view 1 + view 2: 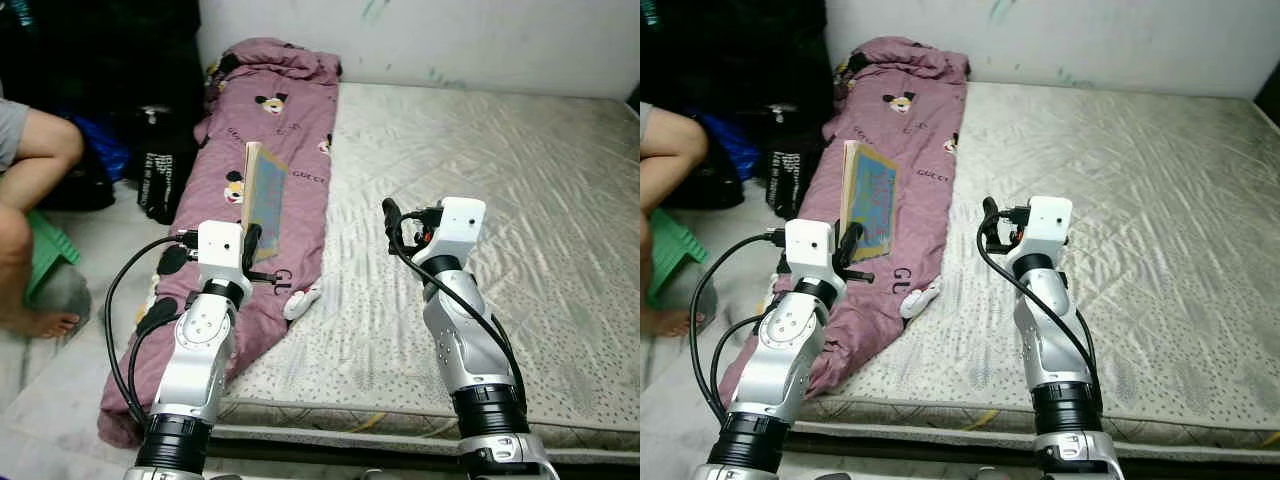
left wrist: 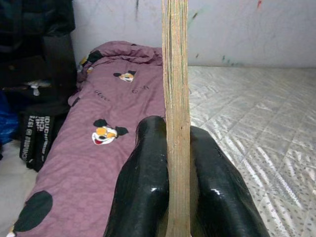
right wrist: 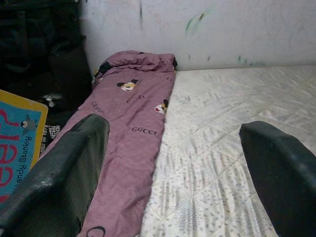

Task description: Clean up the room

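Observation:
A thin book (image 1: pixel 265 195) with a blue and yellow cover stands upright in my left gripper (image 1: pixel 252 240), which is shut on its lower edge. The left wrist view shows the book (image 2: pixel 177 74) edge-on, clamped between the two black fingers (image 2: pixel 148 168). It hangs well above a purple cartoon-print blanket (image 1: pixel 275 120) that lies along the left side of the bare mattress (image 1: pixel 500 170). My right gripper (image 1: pixel 392 222) is held over the mattress to the right of the book. Its fingers (image 3: pixel 64 163) are open, with nothing between them.
A person's bare leg (image 1: pixel 30 190) and foot are at the far left beside a green stool (image 1: pixel 45 255). A black bag (image 1: pixel 160 175) stands on the floor against the bed. A small white thing (image 1: pixel 303 300) lies at the blanket's edge. A wall runs behind the bed.

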{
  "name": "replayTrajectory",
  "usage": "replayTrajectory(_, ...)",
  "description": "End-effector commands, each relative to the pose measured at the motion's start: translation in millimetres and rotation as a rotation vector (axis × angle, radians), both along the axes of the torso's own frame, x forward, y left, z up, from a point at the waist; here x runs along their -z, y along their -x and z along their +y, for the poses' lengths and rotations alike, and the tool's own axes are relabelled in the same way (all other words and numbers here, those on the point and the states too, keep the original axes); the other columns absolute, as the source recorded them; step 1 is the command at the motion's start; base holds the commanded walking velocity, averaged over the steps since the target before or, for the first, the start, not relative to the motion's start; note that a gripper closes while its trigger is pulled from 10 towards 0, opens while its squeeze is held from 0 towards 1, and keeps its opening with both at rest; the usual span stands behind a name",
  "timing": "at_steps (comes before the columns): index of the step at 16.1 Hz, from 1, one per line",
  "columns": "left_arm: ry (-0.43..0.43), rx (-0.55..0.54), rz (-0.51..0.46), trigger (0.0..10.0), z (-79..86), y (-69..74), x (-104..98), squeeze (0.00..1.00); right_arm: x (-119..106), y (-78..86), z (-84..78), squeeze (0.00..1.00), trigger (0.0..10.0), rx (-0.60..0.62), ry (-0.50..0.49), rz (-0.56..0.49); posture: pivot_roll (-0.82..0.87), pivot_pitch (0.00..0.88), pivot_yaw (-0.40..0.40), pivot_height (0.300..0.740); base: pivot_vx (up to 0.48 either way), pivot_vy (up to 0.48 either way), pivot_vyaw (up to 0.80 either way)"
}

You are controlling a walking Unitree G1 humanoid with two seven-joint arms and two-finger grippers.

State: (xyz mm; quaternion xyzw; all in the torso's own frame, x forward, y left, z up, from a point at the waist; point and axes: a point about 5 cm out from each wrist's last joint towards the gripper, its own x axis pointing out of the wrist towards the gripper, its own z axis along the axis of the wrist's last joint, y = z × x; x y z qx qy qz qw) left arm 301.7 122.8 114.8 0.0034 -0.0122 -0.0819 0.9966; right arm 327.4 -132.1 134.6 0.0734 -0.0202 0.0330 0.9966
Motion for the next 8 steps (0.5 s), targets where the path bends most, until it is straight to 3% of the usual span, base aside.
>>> replayTrajectory(1,-0.003,-0.006,-0.02,10.0,0.1,-0.7,-4.3,0.0,1.1,-0.9,0.8,0.0,10.0,-0.004,0.008,0.004,0.05,0.0,-0.001,0.74,0.0,0.0,0.0)
replayTrajectory(4,-0.004,-0.008,-0.018,10.0,0.5,-0.5,-4.1,0.0,1.6,-0.1,1.6,0.0,10.0,-0.003,0.012,0.006,0.05,0.0,-0.001,0.74,0.0,-0.216,0.0)
replayTrajectory(8,-0.001,-0.008,-0.015,10.0,0.5,-0.9,-3.5,0.0,2.2,-0.1,1.2,0.0,10.0,0.001,0.016,0.01,0.04,0.0,0.0,0.74,0.0,-0.352,-0.66)
